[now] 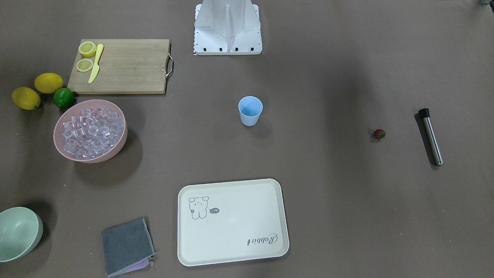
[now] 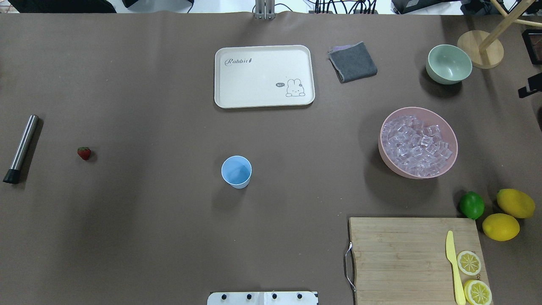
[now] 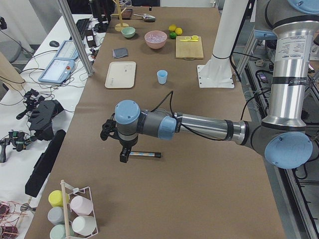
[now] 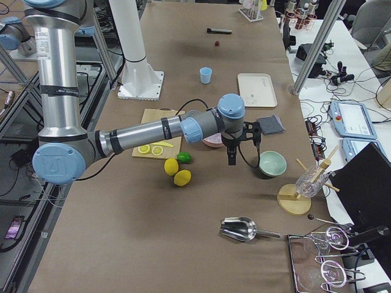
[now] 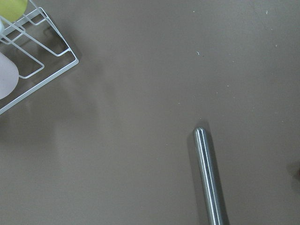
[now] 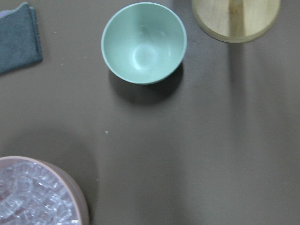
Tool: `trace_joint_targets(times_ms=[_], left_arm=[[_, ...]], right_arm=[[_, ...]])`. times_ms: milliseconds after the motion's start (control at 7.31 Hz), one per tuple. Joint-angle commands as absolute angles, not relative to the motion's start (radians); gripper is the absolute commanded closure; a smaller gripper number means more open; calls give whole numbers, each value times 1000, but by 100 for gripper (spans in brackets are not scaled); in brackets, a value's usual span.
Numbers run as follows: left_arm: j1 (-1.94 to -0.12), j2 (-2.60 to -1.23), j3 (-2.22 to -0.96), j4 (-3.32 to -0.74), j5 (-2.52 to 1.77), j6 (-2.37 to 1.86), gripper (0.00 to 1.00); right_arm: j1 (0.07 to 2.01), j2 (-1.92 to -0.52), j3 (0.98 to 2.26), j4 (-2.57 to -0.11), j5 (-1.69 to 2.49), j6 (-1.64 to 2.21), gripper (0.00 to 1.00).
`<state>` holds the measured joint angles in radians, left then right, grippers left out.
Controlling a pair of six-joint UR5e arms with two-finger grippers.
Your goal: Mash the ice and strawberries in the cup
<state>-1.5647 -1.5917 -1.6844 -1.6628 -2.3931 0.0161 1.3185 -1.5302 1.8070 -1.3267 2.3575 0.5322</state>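
Observation:
The light-blue cup stands upright and empty at mid-table, also in the front view. The strawberry lies alone on the table's left side, next to a steel muddler with a black end. The ice fills a pink bowl on the right. My left gripper hangs above the muddler's end, wide open. My right gripper hangs between the pink bowl and the pale-green bowl; it is wide open too.
A cream tray and a grey cloth lie at the far side. A cutting board holds lemon slices and a yellow knife, with a lime and two lemons beside it. A wire cup rack stands past the muddler.

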Motion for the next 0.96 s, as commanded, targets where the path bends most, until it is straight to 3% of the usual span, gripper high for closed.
trace_joint_targets(times_ms=[0, 821], left_arm=[[-1565, -1600, -1680, -1661, -2393, 15, 2], [-1557, -1618, -1667, -1661, -2393, 15, 2]], right_arm=[[1188, -1445, 1805, -1259, 2323, 713, 0], [970, -1374, 1828, -1258, 2200, 723, 0]])
